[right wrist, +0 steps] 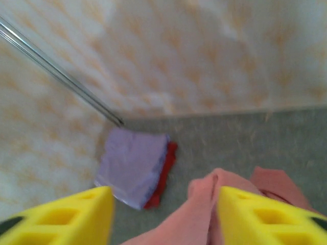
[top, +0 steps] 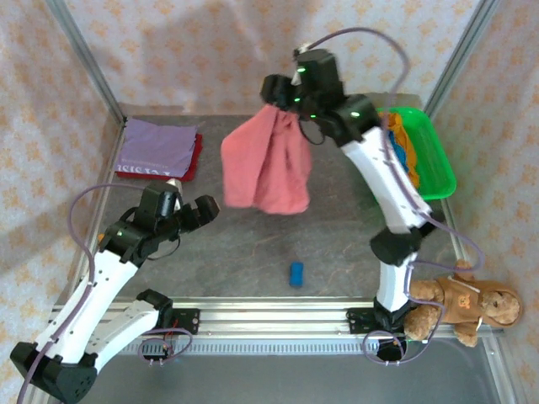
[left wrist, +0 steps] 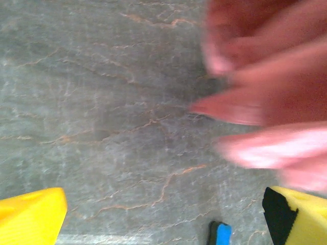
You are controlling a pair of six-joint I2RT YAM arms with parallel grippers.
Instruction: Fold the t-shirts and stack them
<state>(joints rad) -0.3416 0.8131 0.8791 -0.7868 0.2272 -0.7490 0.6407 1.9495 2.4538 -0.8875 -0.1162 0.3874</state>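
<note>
Step in hand: spreading salmon-pink shirt point(top: 265, 164) flat for folding. It hangs bunched from right gripper point(top: 278, 93) above the back of the table point(top: 253, 252). In the wrist view its yellow fingers point(right wrist: 255, 214) stand apart, with the cloth loose between them, not pinched. Left gripper point(top: 189, 200) hovers wide open and empty beside the hem. Judgement: left should take a lower corner, then both arms should draw the cloth taut and lay it clear of lilac shirt point(top: 156, 145) on dark red shirt point(top: 193, 160).

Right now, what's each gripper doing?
Left gripper: open, empty.
Right gripper: open, salmon-pink t-shirt hanging between its fingers.
</note>
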